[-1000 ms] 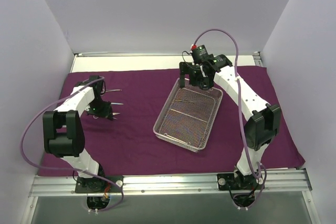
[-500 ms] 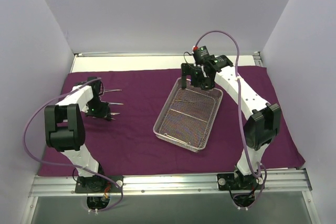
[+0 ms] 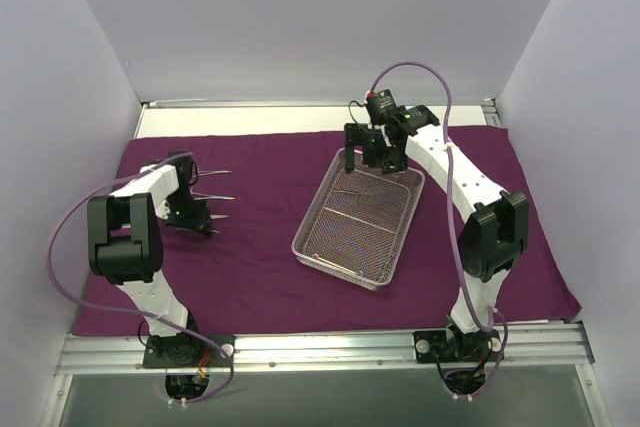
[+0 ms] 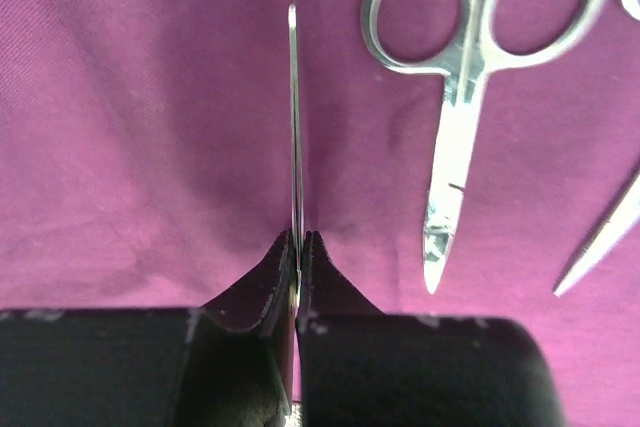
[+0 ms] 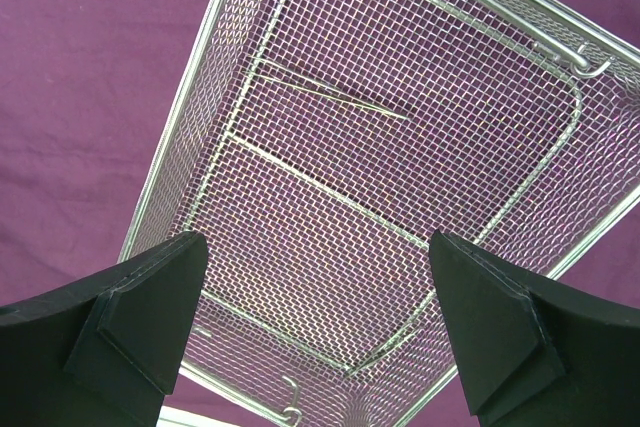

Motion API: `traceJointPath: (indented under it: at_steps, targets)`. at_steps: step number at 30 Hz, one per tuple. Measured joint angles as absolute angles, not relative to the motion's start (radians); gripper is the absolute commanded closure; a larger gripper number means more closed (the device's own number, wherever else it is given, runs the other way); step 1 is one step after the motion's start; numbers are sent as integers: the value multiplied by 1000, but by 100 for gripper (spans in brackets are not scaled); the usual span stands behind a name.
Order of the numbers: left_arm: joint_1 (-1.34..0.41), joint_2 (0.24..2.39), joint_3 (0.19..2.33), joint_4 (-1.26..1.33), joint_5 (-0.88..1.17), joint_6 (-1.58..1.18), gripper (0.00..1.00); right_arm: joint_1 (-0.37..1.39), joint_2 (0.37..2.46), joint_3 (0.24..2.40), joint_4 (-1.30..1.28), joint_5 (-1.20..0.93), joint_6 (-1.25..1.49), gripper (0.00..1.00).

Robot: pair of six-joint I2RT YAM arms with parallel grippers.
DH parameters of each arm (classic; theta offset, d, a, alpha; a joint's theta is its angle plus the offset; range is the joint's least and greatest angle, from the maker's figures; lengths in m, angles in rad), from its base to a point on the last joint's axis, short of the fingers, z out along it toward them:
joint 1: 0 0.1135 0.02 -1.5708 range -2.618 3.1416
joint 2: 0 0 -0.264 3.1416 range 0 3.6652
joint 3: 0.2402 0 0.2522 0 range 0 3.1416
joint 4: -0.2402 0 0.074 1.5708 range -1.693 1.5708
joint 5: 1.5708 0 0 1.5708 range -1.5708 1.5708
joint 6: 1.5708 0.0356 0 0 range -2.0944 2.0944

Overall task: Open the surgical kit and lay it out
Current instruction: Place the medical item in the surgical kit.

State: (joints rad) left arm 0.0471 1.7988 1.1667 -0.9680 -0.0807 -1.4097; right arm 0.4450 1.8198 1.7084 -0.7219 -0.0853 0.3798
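On the left of the purple cloth [image 3: 260, 277], the left gripper [image 4: 298, 247] is clenched on a thin metal tool [image 4: 295, 117], seen edge-on so maybe tweezers, just beside the laid-out scissors [image 4: 455, 127]. A crooked release could drop it across them. Right of centre, the right gripper [image 5: 318, 287] hangs spread and empty over the mesh tray [image 5: 190, 87], where a needle-like tool [image 5: 335, 95] lies flat; the fingers may snag the mesh or slip off it.

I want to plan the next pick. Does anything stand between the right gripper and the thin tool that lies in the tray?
Nothing visible does. The right gripper hangs open above the tray, and the thin tool lies alone on the mesh floor, uncovered.
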Motion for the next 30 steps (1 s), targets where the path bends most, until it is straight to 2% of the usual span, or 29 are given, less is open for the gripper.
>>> traceJointPath:
  at_steps: [2, 3, 6, 10, 14, 19, 26, 30]
  targets:
    - [48, 1797, 1148, -957, -80, -1412, 97, 445, 1821, 1708, -722, -86, 380, 0]
    - [49, 1797, 1139, -955, -80, -1412, 92, 445, 1822, 1708, -722, -87, 380, 0]
    - [51, 1798, 1130, -956, -76, -1412, 90, 445, 1825, 1708, -722, -87, 380, 0]
    - [54, 1798, 1130, -953, -70, -1414, 73, 445, 1827, 1708, -722, -88, 380, 0]
    - [56, 1798, 1129, -948, -68, -1418, 68, 445, 1827, 1708, -722, -93, 380, 0]
    - [56, 1798, 1128, -948, -65, -1418, 65, 445, 1827, 1708, -722, -94, 380, 0]
    - [58, 1797, 1127, -953, -62, -1417, 55, 445, 1827, 1708, -721, -94, 380, 0]
    - [61, 1793, 1127, -957, -48, -1404, 42, 445, 1827, 1708, -721, -97, 380, 0]
